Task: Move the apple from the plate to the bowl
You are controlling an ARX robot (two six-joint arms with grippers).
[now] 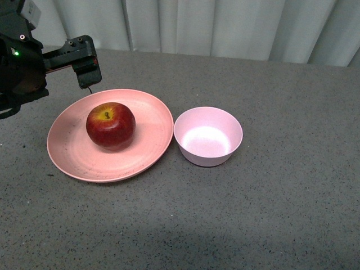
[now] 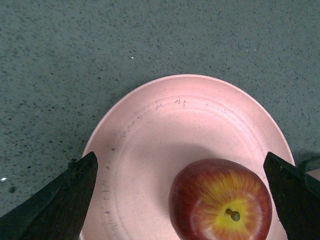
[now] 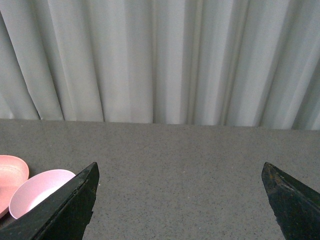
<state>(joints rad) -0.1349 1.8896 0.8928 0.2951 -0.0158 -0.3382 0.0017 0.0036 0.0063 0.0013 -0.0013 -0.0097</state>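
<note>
The dark red apple [image 1: 111,125] with a yellow patch round its stem sits upright on the wide salmon-pink plate [image 1: 73,152], left of centre. The small pale pink bowl [image 1: 208,135] stands empty just right of the plate, almost touching its rim. My left gripper [image 1: 85,66] is open and empty, above the plate's far left rim. In the left wrist view the apple [image 2: 220,202] lies on the plate [image 2: 150,130] between the spread jaws of my left gripper [image 2: 180,157]. My right gripper [image 3: 180,165] is open and empty over bare table, out of the front view.
The grey speckled table [image 1: 270,214] stretches out to the right and the front. A pale curtain [image 1: 214,25] hangs behind the table's far edge. In the right wrist view the bowl [image 3: 37,192] and a bit of the plate [image 3: 10,172] show at one side.
</note>
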